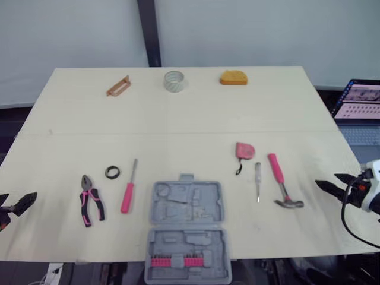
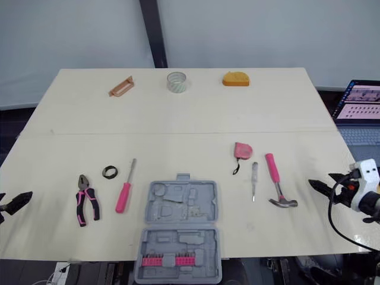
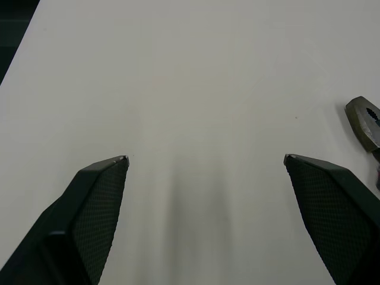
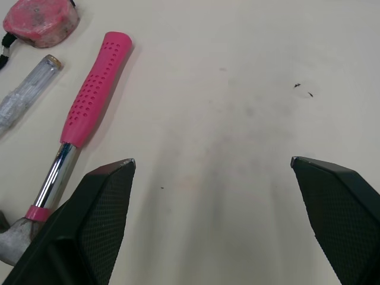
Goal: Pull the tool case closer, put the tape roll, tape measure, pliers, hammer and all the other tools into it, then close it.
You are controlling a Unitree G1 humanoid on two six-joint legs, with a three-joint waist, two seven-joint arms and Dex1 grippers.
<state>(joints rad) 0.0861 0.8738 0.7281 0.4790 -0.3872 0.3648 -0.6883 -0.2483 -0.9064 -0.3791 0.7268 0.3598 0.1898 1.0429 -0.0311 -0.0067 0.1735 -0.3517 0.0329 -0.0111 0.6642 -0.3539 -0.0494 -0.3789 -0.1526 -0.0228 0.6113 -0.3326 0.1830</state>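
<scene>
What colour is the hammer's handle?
Bright pink, with a dotted grip texture; the hammer shows best in the right wrist view.

The left gripper (image 3: pixel 205 158) has two matte black, wedge-shaped fingers (image 3: pixel 95 217). Each tapers to a sharp tip, and the inner faces carry a fine dotted grip texture. The right gripper (image 4: pixel 212 160) has the same black textured fingers (image 4: pixel 98 222). Behind these fingers sits a boxy white plastic housing (image 1: pixel 372 170), and a thin black cable (image 1: pixel 345 215) loops beneath it.
</scene>
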